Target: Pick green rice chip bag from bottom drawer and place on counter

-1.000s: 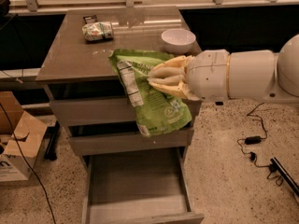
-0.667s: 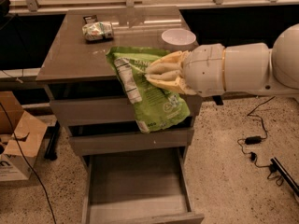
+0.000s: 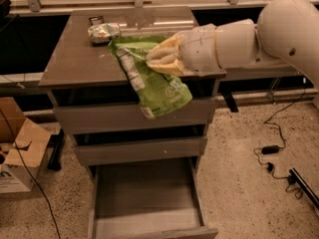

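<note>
Camera view shows the gripper [image 3: 158, 62] clamped on the bag [image 3: 159, 91], which is out of the open drawer [image 3: 144, 190] and hangs over the counter [image 3: 75, 59] front edge; the pick looks done, leaving only setting down and release.

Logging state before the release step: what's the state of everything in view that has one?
end effector: shut on green rice chip bag, over the counter's front edge.
green rice chip bag: gripped, lower part hanging past the counter edge.
bottom drawer: pulled open, no contents visible.
middle drawer: shut.
top drawer: shut.
counter: carries a small packet.
cardboard box: flaps open.
</note>
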`<state>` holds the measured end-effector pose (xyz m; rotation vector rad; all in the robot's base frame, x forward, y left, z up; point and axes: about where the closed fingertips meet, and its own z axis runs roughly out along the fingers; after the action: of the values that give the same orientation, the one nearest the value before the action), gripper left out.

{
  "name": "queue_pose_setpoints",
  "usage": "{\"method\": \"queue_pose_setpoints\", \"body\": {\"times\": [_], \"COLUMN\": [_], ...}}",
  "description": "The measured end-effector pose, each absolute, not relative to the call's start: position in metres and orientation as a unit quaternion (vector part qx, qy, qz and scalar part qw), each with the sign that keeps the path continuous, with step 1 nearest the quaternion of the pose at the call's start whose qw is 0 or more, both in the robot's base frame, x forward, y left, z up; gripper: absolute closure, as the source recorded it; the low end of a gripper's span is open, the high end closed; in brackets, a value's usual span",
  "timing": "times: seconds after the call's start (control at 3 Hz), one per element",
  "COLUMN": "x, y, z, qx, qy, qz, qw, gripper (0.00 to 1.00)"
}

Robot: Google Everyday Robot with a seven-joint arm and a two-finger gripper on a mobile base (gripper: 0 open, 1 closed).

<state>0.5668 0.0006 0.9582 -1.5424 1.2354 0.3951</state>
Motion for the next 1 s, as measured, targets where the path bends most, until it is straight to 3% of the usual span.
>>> {"method": "queue_pose_setpoints", "body": {"times": [1.0], "x": [0.684], "y": [0.044], "z": [0.955], "qx": [-0.646], "qy": [0.511], "qz": [0.171], "qw": [0.54], "gripper": [1.0]}}
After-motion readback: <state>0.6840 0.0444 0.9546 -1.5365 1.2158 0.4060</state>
